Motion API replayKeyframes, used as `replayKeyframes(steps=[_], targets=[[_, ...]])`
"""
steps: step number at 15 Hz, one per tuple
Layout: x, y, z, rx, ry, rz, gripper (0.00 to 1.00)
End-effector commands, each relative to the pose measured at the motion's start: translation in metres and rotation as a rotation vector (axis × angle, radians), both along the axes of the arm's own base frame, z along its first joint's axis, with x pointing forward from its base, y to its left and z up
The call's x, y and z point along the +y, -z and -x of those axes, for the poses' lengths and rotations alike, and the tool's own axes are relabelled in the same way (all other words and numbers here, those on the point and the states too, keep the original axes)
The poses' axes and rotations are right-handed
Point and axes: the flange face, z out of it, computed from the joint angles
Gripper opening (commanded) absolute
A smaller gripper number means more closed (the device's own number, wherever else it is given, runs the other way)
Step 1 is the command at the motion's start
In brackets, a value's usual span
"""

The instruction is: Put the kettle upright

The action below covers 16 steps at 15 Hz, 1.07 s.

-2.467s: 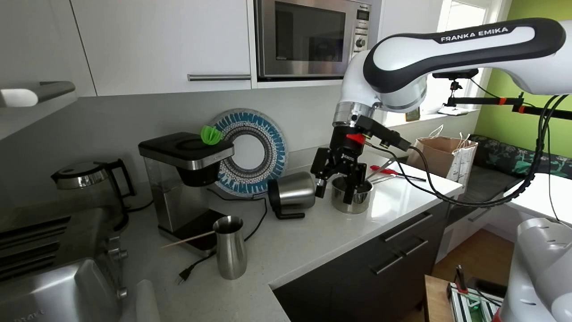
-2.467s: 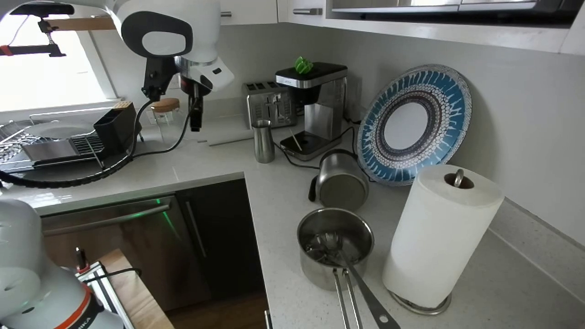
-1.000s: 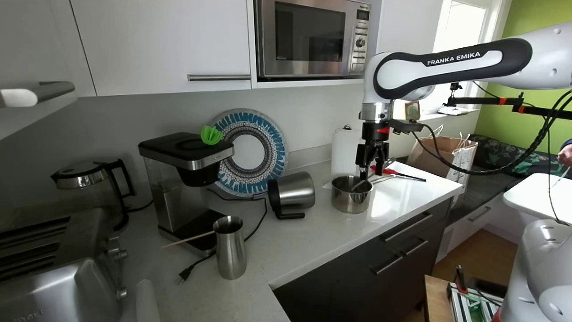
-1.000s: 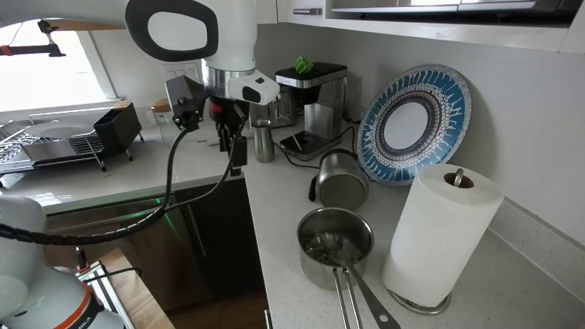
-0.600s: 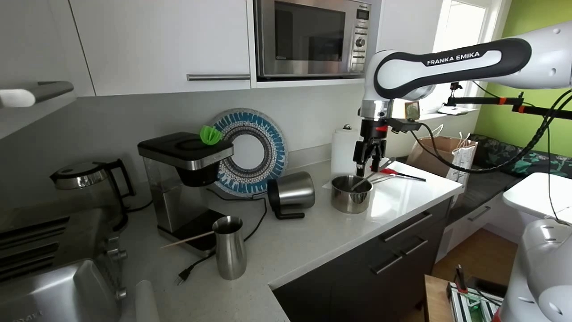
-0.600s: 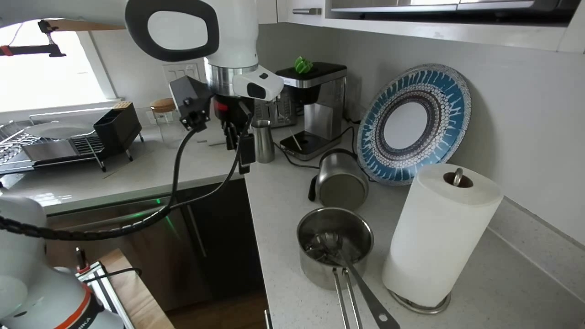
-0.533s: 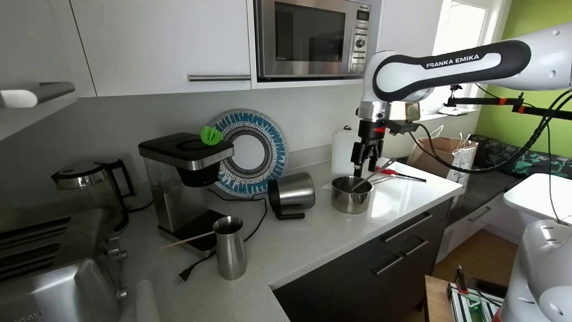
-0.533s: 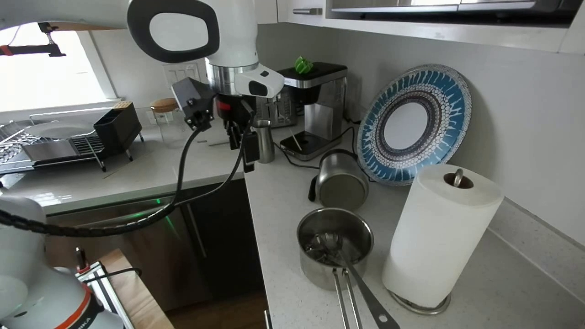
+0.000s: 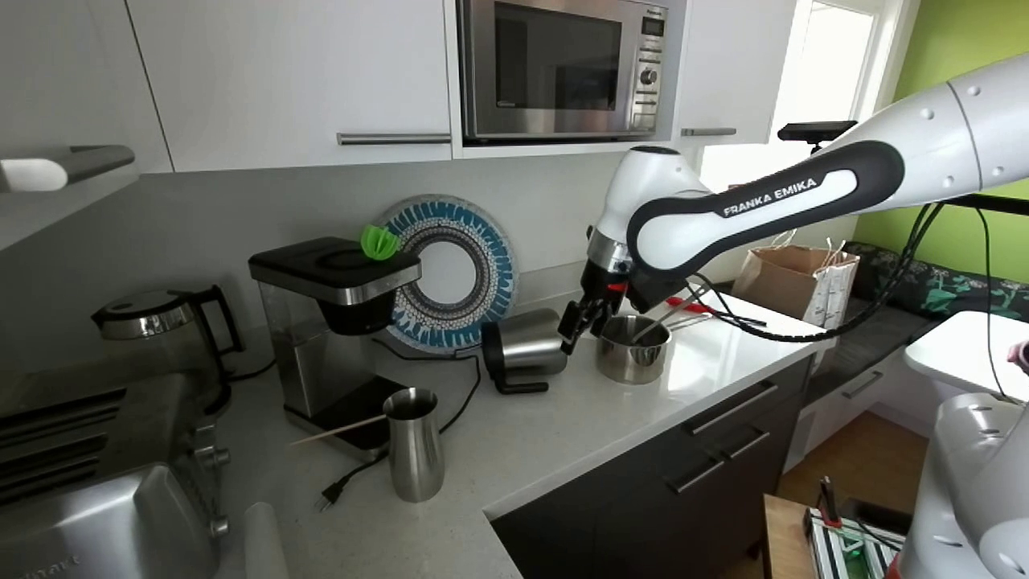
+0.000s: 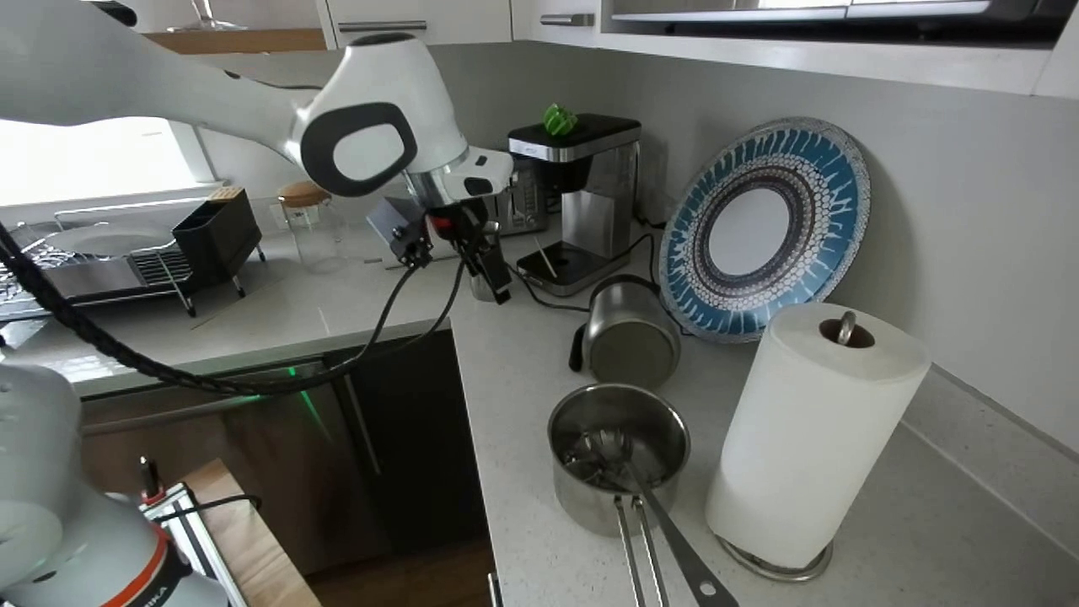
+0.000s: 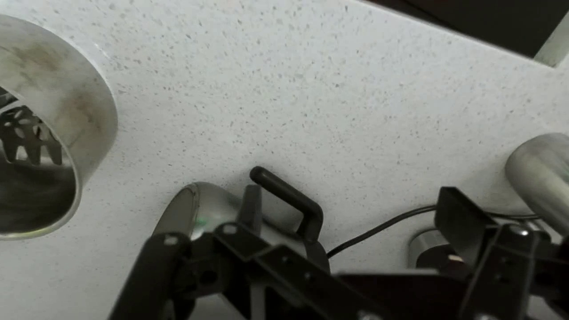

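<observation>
The steel kettle lies on its side on the counter in both exterior views (image 9: pixel 530 344) (image 10: pixel 634 337). Its black handle lies at the counter side, and its dark end faces the coffee machine. My gripper (image 9: pixel 582 334) is tilted and hangs in the air near the kettle; it also shows in an exterior view (image 10: pixel 491 274). In the wrist view my gripper (image 11: pixel 349 200) is open, with its fingers wide apart and nothing between them held. The left finger overlaps the kettle (image 11: pixel 213 202) beside its handle; contact cannot be told. The arm covers part of the kettle's body in the wrist view.
A steel pot (image 10: pixel 582 497) with a utensil stands beside the kettle. A paper towel roll (image 10: pixel 809 438), a round blue mat (image 10: pixel 843 219) against the wall, a coffee machine (image 9: pixel 301 362) with a cord, and a tall steel jug (image 9: pixel 418 458) stand around.
My arm has come lower, and the gripper has tilted and swung from above the pot toward the kettle's side in an exterior view. The kettle has not moved.
</observation>
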Motion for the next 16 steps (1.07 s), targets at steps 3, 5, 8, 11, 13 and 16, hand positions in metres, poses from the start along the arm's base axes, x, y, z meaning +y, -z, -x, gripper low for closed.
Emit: replayKeyframes(steps=[3,5,8,11,13,16], targets=[[-0.008,0.014,-0.009,-0.009,0.03,-0.006,1.0],[-0.008,0.017,-0.014,-0.035,0.169,0.026,1.0],[0.0,0.036,-0.034,-0.115,0.295,0.029,1.0],[-0.004,0.058,-0.057,-0.161,0.442,0.022,1.0],[-0.016,0.07,-0.071,-0.19,0.532,0.029,1.0],[-0.034,0.085,-0.091,-0.187,0.654,0.094,1.0]])
